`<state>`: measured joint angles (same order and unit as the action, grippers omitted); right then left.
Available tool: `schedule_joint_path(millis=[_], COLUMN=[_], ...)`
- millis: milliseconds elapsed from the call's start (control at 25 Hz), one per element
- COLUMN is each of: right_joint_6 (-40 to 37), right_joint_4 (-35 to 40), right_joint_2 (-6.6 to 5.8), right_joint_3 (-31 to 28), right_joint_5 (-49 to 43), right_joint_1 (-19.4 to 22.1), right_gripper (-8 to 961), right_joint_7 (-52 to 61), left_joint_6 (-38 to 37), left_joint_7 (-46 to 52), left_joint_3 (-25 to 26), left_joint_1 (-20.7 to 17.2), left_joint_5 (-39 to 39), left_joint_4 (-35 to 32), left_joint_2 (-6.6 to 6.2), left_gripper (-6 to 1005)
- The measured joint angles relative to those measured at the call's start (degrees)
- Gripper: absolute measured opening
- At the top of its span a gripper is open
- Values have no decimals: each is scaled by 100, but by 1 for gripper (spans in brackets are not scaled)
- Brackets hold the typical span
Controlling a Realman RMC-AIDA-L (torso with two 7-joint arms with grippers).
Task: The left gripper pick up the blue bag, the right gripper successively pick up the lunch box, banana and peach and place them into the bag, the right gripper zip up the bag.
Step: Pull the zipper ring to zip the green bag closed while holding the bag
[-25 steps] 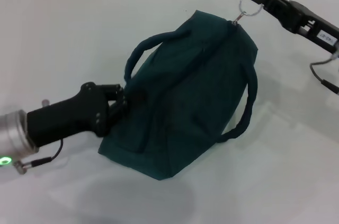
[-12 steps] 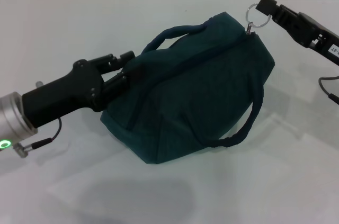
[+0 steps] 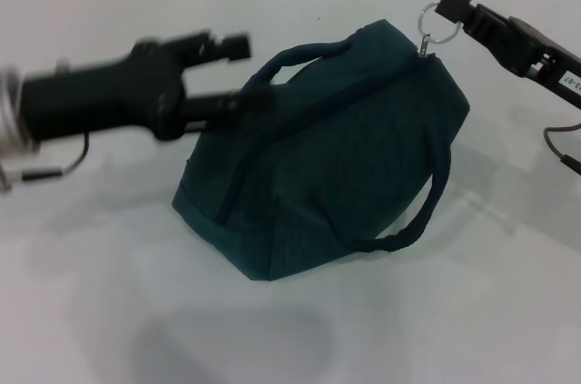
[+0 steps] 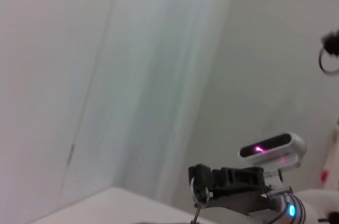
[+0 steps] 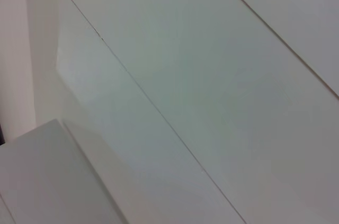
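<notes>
Blue bag beside left gripper

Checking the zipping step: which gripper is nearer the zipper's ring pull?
Right. The right gripper is at the ring pull; the left gripper is across the blue bag.

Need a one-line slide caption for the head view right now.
Zipped blue bag on white table; right gripper holds its zipper ring, left gripper open beside a handle.

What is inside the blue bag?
Nothing shows: the bag looks zipped shut, its fabric hiding the inside. The right pincer holds the zipper ring; the left pincer is open beside the bag.
</notes>
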<state>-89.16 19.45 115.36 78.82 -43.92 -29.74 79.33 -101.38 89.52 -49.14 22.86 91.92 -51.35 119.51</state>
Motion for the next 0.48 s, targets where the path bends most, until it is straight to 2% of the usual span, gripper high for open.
schedule_joint_path(millis=[160, 280, 480], right_joint_6=[38, 80, 90], right_joint_4=[-3, -3, -3], right_joint_2=[4, 9, 15], right_joint_3=[-1, 1, 9], right_joint_5=[-3, -3, -3], right_joint_1=[-43, -71, -79], right_gripper=[61, 62, 63], right_joint_7=[-8, -10, -17], left_joint_6=[330, 589, 647], left_joint_7=[1714, 2928, 4096], left_joint_3=[-374, -810, -1706], left_joint_1=[302, 574, 932], left_joint_5=[628, 1241, 2050], left_joint_4=[-1658, -2611, -3486], left_joint_2=[-8, -12, -10], left_gripper=[816, 821, 826])
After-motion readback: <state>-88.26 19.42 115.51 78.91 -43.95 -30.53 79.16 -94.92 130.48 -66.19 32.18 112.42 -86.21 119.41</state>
